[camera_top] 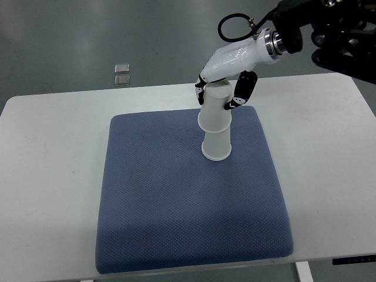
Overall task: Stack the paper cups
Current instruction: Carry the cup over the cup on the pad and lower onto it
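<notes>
Right hand (226,79) enters from the picture's right edge, white shell with dark finger segments. Its fingers (244,88) are wrapped around the upper paper cup (215,106), closed on the cup's top end; one dark finger shows on the far-left side of the cup at about the same height. Left arm not in view.

Position of work: the upper paper cup sits directly under the hand, inverted and slightly tilted, its wide rim held above the lower paper cup (217,145). The lower cup stands inverted on the blue mat (176,205), below the hand. The two cups overlap in the view; they are not nested yet. The mat lies on the white tabletop (47,176).

Handling judgement: thin paper, very light, walls crush readily under a squeeze. The closed base end is the stiffest part, so the present grip near that end seems sensible; the open rim would ovalise. Surface looks smooth, likely slippery against hard fingers. A light cup may cling to the fingers on release or tip the stack on the soft mat.

Two small grey squares (122,73) lie on the floor beyond the tabletop, well left of the hand.
</notes>
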